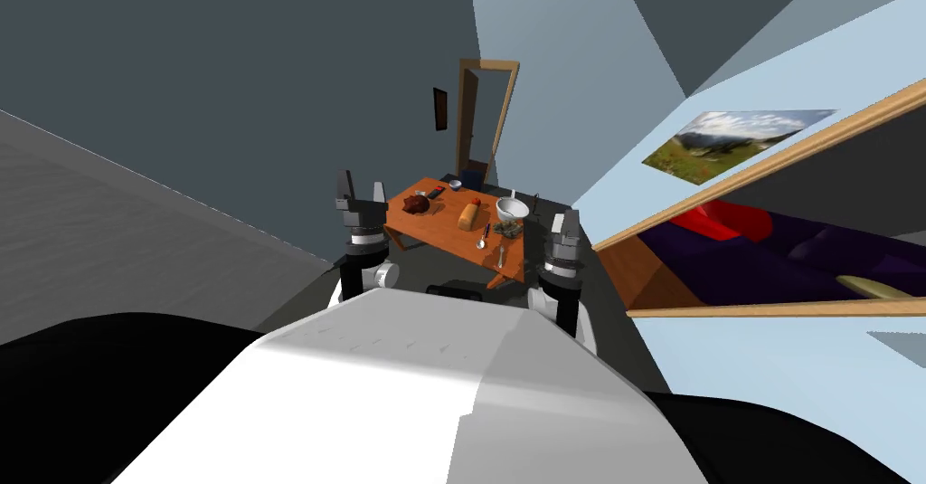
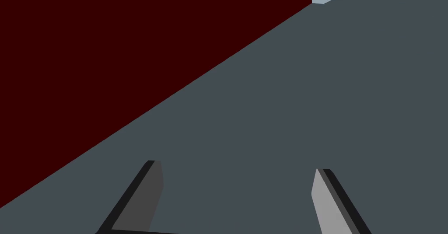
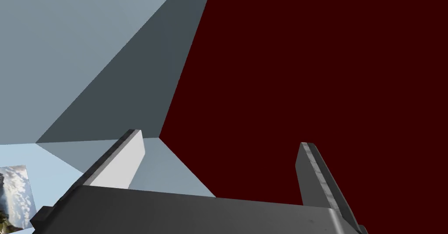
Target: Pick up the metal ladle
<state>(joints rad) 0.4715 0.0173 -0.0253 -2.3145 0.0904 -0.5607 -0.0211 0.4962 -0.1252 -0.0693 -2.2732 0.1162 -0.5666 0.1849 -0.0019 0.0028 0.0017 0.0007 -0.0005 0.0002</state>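
Both the left hand (image 1: 361,187) and the right hand (image 1: 565,224) stand wide open and empty, with the ladle (image 1: 482,238) lying flat well ahead between them on the table (image 1: 443,221), probably light, stiff, slippery, best pinched mid-handle

an orange wooden bench (image 1: 445,232) stands on a dark floor (image 1: 615,334) near a wooden door frame (image 1: 463,117), where a dark grey wall (image 1: 226,71) — bearing a small dark frame (image 1: 440,109) — meets a pale blue wall (image 1: 543,80) carrying a landscape picture (image 1: 723,139) beside a wood-edged opening (image 1: 769,164) with red and dark purple shapes inside.
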